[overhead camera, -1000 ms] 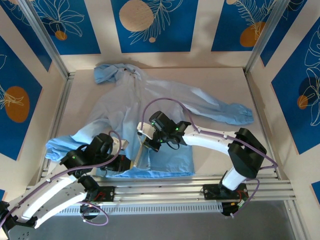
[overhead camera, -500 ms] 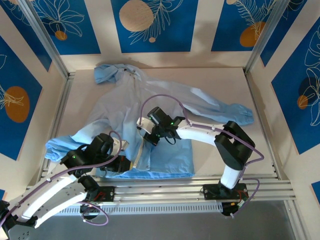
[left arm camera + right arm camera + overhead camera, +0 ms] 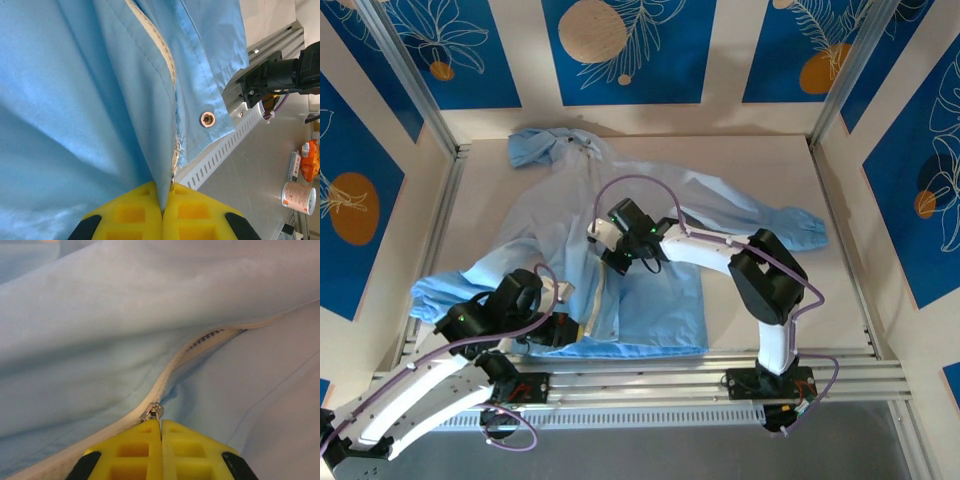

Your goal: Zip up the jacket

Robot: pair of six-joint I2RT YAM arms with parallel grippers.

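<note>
Gripper, right [image 3: 161, 434]: pads pressed together on the zipper pull [image 3: 153, 411]; within the last second it slid toward 12 o'clock along the zipper strip [image 3: 167, 374].
Gripper, left [image 3: 162, 209]: clamped on the jacket [image 3: 555, 215] at its bottom hem, 6 o'clock, unmoved.
Jacket: flat on the table [image 3: 770, 170], hood [image 3: 545, 145] at 12 o'clock.
Meaning: lower part looks closed; teeth ahead are open yet.
</note>
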